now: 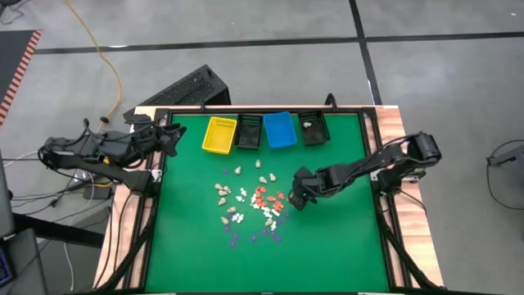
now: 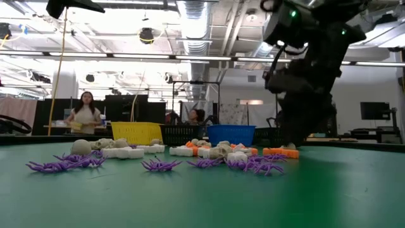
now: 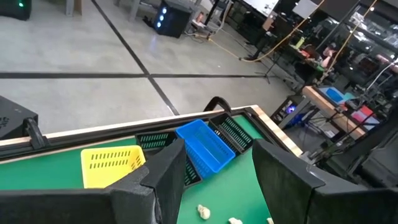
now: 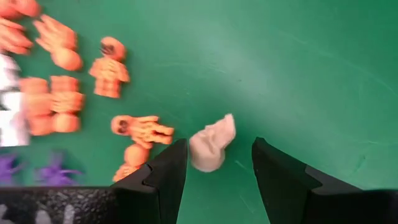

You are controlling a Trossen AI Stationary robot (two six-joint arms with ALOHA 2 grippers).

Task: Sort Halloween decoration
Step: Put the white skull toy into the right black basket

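Right end effector (image 1: 293,199) sits low at the right edge of the scatter of tiny white, cream, orange and purple Halloween figurine pieces (image 1: 250,205) mid green tabletop (image 1: 344,246), fingers apart, a cream skull-shaped piece (image 4: 211,144) lying on the felt between them, not clamped. Bare green all round to the right and near edges; yellow plastic bin (image 1: 219,134), blue plastic bin (image 1: 279,129) and two black bins (image 1: 313,129) line the far edge. Left end effector (image 1: 169,136) is parked above the far-left corner, fingers apart, holding nothing.
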